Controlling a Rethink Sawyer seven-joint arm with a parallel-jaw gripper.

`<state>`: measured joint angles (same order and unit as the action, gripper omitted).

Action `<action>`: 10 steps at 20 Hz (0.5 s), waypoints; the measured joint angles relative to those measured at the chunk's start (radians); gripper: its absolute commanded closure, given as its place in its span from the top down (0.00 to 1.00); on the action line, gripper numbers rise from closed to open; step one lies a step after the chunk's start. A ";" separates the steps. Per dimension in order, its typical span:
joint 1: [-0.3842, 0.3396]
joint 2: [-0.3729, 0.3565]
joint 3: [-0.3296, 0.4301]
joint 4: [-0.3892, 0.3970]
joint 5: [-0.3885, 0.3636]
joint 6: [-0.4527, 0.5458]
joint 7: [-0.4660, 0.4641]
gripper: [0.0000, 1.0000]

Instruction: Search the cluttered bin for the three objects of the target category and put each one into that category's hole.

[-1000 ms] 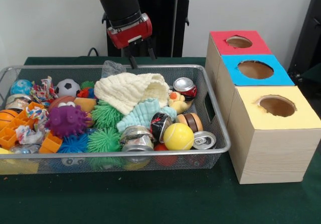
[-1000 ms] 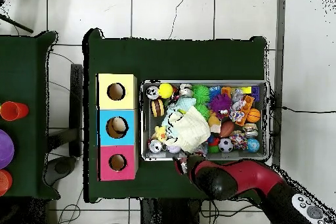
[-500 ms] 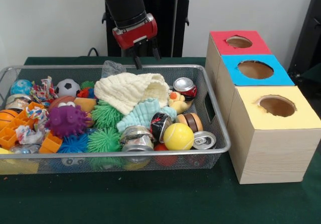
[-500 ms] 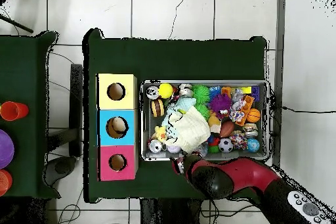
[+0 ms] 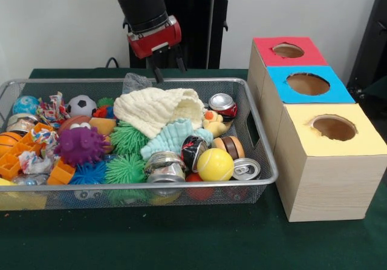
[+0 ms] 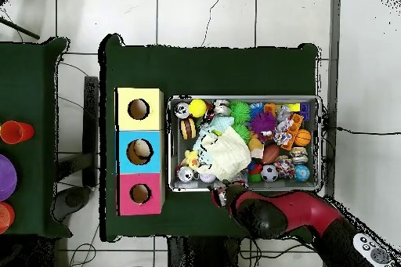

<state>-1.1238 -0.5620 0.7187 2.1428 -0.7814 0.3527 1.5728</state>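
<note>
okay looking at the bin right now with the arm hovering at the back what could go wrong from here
1. The cream cloth drapes over the pile below the open gripper; a grab there may snag it and drag neighbours out.
2. The yellow ball and the can sit close to the bin's front rim; stirring could tip them out.

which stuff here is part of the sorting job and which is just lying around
Job: wire bin of mixed toys and cans; red box, blue box and yellow box, each with a hole on top; gripper, open and empty above the bin's far edge.

Lying about: orange cups and a purple thing on the side table.
</note>
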 measured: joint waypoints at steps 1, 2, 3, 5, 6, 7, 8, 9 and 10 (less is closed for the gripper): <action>-0.004 0.000 0.000 0.000 0.000 0.000 0.000 1.00; -0.011 0.001 0.001 0.000 0.000 0.000 0.000 1.00; -0.027 0.003 0.001 0.000 0.000 0.000 0.000 1.00; -0.036 0.004 0.001 0.000 0.000 0.000 0.000 1.00; -0.041 0.004 0.001 0.000 -0.001 0.000 0.000 1.00; -0.043 0.004 0.001 0.000 -0.003 0.000 0.000 1.00; -0.044 0.004 0.001 0.000 -0.005 0.000 0.000 1.00; -0.045 0.004 0.001 0.000 -0.009 0.000 0.000 1.00; -0.045 0.004 0.002 0.001 -0.013 0.000 0.000 1.00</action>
<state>-1.1691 -0.5582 0.7203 2.1434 -0.7945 0.3527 1.5728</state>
